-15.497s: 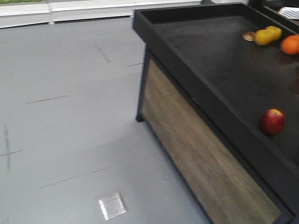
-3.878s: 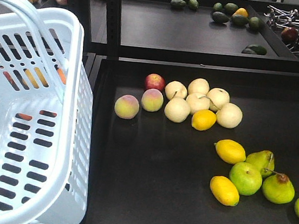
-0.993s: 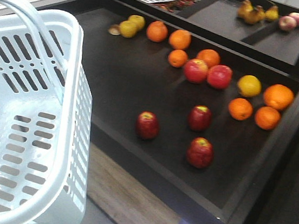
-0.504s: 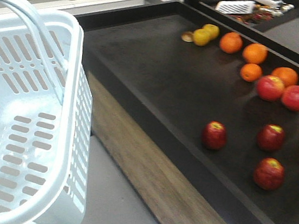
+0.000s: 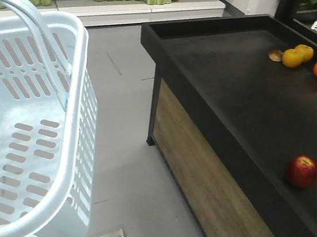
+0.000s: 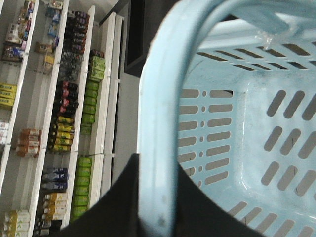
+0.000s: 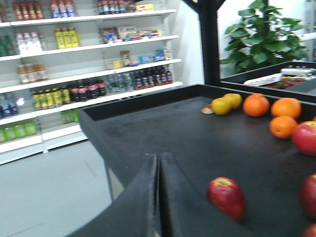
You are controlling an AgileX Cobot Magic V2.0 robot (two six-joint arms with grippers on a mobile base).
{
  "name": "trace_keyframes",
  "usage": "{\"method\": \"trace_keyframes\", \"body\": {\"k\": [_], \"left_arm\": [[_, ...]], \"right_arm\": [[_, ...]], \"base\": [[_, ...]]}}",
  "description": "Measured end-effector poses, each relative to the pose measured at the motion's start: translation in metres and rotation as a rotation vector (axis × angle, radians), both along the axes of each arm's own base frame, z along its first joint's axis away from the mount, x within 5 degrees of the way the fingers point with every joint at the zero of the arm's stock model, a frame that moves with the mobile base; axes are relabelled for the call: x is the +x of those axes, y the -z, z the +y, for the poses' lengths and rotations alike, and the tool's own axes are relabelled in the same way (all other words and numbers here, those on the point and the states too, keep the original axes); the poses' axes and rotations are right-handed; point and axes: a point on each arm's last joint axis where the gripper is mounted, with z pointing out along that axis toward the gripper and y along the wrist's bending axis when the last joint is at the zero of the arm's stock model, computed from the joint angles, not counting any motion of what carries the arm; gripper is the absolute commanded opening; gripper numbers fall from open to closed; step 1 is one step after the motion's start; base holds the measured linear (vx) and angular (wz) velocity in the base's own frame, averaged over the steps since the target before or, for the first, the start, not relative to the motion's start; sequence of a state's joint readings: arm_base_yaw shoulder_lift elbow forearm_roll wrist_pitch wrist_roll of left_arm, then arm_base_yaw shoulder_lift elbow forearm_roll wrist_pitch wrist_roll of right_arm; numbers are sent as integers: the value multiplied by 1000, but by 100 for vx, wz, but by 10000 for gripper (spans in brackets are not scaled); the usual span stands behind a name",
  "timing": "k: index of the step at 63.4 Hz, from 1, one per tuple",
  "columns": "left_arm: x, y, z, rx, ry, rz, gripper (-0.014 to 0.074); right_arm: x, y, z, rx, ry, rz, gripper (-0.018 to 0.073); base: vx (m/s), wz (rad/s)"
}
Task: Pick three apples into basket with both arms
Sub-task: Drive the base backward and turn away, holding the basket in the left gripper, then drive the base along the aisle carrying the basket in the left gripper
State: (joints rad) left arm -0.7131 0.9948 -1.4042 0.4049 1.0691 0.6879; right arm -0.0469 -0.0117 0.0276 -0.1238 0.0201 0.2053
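Pale blue-white slotted plastic shopping basket [image 5: 73, 114] fills the near left. Its loop handle [image 6: 157, 123] runs through the left gripper [image 6: 158, 212], which is clamped on it. The right gripper [image 7: 159, 162] hangs at the near edge of the black display table [image 5: 222, 74], fingers pressed together, holding nothing. One dark maroon-red apple [image 5: 302, 171] rests on the table at the near right, well apart from the basket.

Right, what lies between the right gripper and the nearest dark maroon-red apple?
Only bare black display tray surface, shown in the right wrist view, separates the right gripper from the dark maroon-red apple.
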Motion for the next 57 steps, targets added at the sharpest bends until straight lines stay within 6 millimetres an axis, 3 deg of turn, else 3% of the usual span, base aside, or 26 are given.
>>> {"method": "trace_keyframes", "body": {"k": [57], "left_arm": [[0,0,0,0,0,0,-6]], "right_arm": [[0,0,0,0,0,0,-9]], "base": [[4,38]]}}
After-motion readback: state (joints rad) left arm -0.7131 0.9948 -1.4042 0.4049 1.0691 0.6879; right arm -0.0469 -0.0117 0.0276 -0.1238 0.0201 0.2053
